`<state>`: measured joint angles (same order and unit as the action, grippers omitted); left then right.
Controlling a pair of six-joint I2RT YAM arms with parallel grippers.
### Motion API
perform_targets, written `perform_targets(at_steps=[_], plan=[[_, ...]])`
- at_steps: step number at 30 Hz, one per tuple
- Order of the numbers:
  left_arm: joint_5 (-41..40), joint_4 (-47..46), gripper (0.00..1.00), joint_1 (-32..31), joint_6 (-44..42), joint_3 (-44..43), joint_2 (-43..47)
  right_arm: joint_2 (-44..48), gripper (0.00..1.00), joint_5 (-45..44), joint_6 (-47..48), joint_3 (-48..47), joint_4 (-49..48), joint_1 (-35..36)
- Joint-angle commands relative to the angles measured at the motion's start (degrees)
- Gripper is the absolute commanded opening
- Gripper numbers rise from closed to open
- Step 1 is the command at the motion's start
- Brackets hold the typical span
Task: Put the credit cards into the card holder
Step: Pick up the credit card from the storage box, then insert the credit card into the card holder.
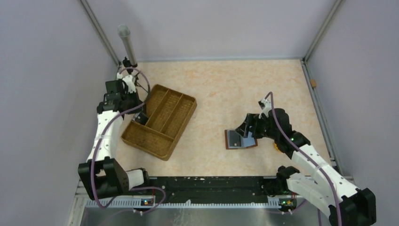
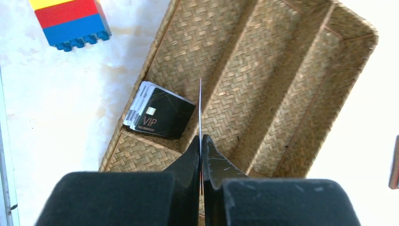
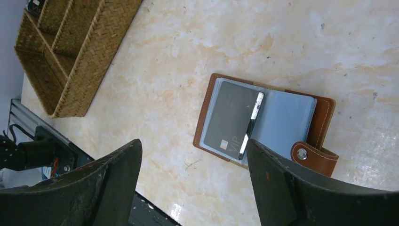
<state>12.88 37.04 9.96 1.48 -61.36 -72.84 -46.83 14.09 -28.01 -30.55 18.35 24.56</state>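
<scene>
Item 1. Left gripper [image 2: 201,139]: pressed together on one credit card [image 2: 200,103], held edge-on by its lower margin above the woven tray [image 2: 282,70]. From so narrow a purchase, a slip or pivot in transit is to be feared.

Item 2. Remaining credit cards [image 2: 160,113]: fanned stack at the end of an outer long compartment of the tray.

Item 3. Toy brick block [image 2: 70,21]: beyond the tray, uninvolved.

Item 4. Right gripper [image 3: 193,143]: spread wide over the card holder [image 3: 320,113], seemingly clear of it, though contact cannot be ruled out. The holder lies open, well apart from the tray, with a sleeved card [image 3: 228,120] inside. Left unpinned, it may be shoved along at insertion.
</scene>
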Motion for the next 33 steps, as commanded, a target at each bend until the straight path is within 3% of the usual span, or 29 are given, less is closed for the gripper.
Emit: perform_targets(at_steps=[1,7,14,19,23,29,32,33], plan=[[3.01,1.35,0.0,-3.63,0.95,-1.54,4.52,1.82,0.8,2.57,1.66,-4.57,-1.74,-0.55],[15.09,-0.76,0.0,-19.55,3.75,-2.24,5.38,-0.53,0.81,15.69,5.29,-7.53,-4.66,-0.56],[46.73,-13.7,0.0,-31.4,7.46,3.83,2.11,-3.58,0.81,33.11,2.69,-6.72,-10.69,-0.49],[57.15,-13.96,0.0,-37.34,6.23,4.39,-2.52,-4.68,0.8,37.92,-2.33,-3.74,-17.72,1.56],[59.92,-13.48,0.0,-41.65,4.69,4.08,-4.63,-6.6,0.77,38.22,-3.95,-3.24,-21.75,5.11],[59.39,-15.56,0.0,-42.87,6.27,4.18,-5.07,-11.6,0.59,38.72,-4.17,-4.09,-24.29,10.46],[58.13,-20.18,0.0,-43.1,10.3,5.59,-4.53,-12.4,0.38,39.72,-7.43,-2.6,-29.79,11.2],[57.67,-22.66,0.0,-43.1,12.27,6.24,-4.32,-12.43,0.24,39.8,-8.78,-1.99,-32.04,11.21]])
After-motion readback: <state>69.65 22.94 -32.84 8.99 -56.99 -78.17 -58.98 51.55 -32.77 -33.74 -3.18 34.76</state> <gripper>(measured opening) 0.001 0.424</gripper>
